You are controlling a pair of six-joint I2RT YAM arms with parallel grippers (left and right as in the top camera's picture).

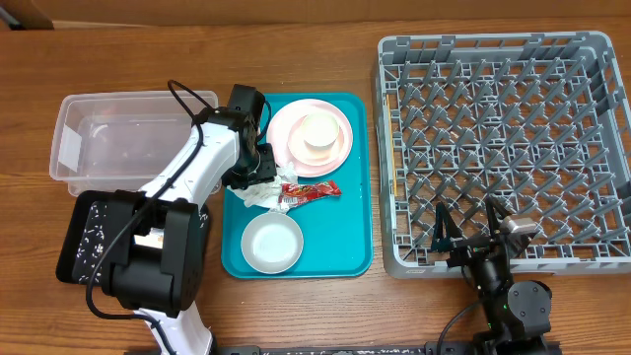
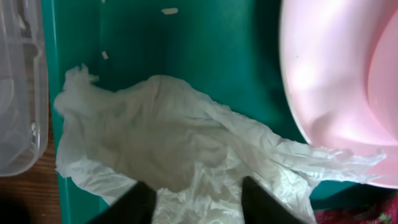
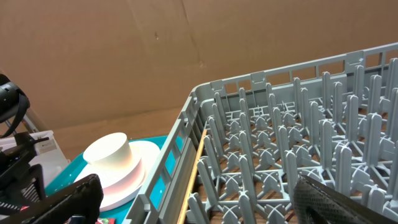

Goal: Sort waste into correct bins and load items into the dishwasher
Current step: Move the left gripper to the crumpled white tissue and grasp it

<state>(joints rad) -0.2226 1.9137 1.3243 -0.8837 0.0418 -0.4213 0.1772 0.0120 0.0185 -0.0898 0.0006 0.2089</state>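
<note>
- Judging by the left wrist view, can the crumpled paper napkin [image 2: 186, 143] be called gripped?
- No grip is shown. The left gripper [image 2: 199, 202] is seen with its fingers parted partway, and the napkin lies spread on the teal tray [image 2: 205, 43] just ahead of and beneath the tips.
- How should the close be made?
- The fingers should be lowered onto the thick, bunched middle rather than a thin trailing edge, so that several folds are caught at once. The pink plate [image 2: 336, 81] sits close on one side of the gripper, and the napkin's far corner reaches its rim, so a straight descent is advised.
- And once the paper is pinched?
- A clean lift is called for before it is carried to a bin. The clear tub [image 2: 18, 93] lies just on the gripper's other side. The red wrapper [image 1: 311, 189], right beside the napkin, should not be dragged along.
- Is the right gripper [image 3: 199, 202] needed?
- Probably not. It is seen spread wide with nothing between its fingers, and the dish rack [image 3: 280, 155] is directly in front of it.
</note>
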